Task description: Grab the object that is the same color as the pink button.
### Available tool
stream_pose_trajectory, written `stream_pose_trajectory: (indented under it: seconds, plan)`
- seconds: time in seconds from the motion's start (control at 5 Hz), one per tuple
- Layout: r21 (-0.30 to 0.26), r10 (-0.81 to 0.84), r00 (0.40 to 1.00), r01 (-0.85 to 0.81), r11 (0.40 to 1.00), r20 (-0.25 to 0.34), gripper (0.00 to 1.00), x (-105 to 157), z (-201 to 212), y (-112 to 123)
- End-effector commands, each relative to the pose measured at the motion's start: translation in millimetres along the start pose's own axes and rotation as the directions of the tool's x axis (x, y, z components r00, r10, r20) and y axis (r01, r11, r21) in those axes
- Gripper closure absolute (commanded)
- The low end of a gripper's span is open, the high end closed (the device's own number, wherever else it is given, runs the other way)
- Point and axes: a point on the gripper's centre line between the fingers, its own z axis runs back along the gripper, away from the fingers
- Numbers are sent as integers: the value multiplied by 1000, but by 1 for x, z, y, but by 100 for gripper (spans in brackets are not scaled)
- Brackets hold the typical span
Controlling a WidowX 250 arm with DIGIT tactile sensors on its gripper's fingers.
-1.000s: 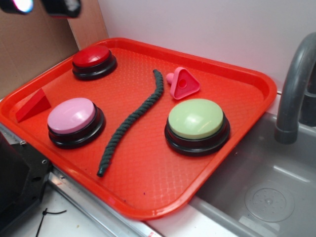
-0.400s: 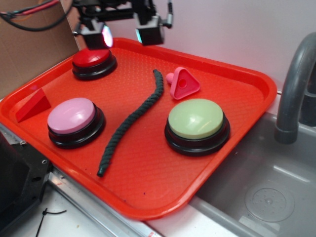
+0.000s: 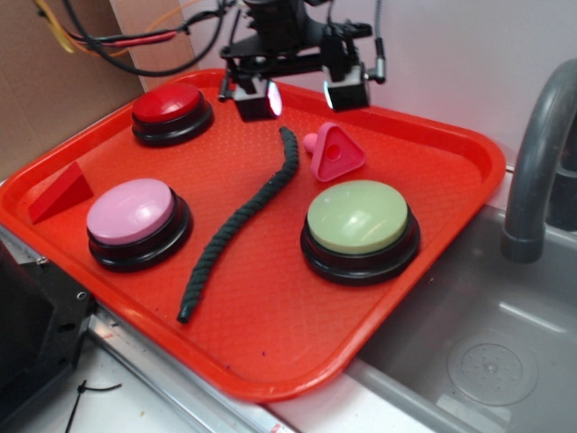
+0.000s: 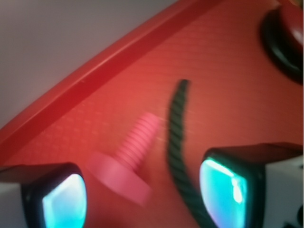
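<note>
Three dome buttons sit on a red plastic tray (image 3: 433, 216): a pink button (image 3: 132, 212) at the front left, a red button (image 3: 169, 106) at the back left, and a pale green button (image 3: 358, 218) toward the right. A dark green rope (image 3: 243, 212) lies in a loose curve down the middle of the tray, and a red wedge (image 3: 59, 192) rests by the left rim. To the right of the tray there is a grey sink (image 3: 491, 352) with a curved grey faucet (image 3: 536, 162).

The hot-pink triangular block (image 3: 334, 152) lies near the back of the tray, just beside the far end of the rope and behind the green button. It has a round hole in its face and a short knob pointing toward the back left.

The robot's fingers (image 3: 303, 94) hang spread wide apart above the back of the tray, holding nothing. Their glowing tips are clear of the tray surface. In the exterior view the block lies just in front of and below the right-hand fingertip, not touching it.

In the blurred wrist view, the fingers (image 4: 142, 197) frame the bottom corners, and the block (image 4: 126, 166) and the rope's end (image 4: 175, 142) both lie in the gap between them, the block nearer the left-hand pad.
</note>
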Motion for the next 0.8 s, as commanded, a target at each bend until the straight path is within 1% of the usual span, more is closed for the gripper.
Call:
stream_pose_trajectory:
  seconds: [0.0,0.2,0.4,0.6]
  plan:
    - [-9,-28,999,28,1000,23,0,12,-14,-24]
    - [19,-28,1000,28,999,5,0,6,-26,-22]
    - [31,-58,998,59,998,-30,0,0,-33,-22]
    - [29,-78,996,79,996,-37,54,-5,-38,-24]
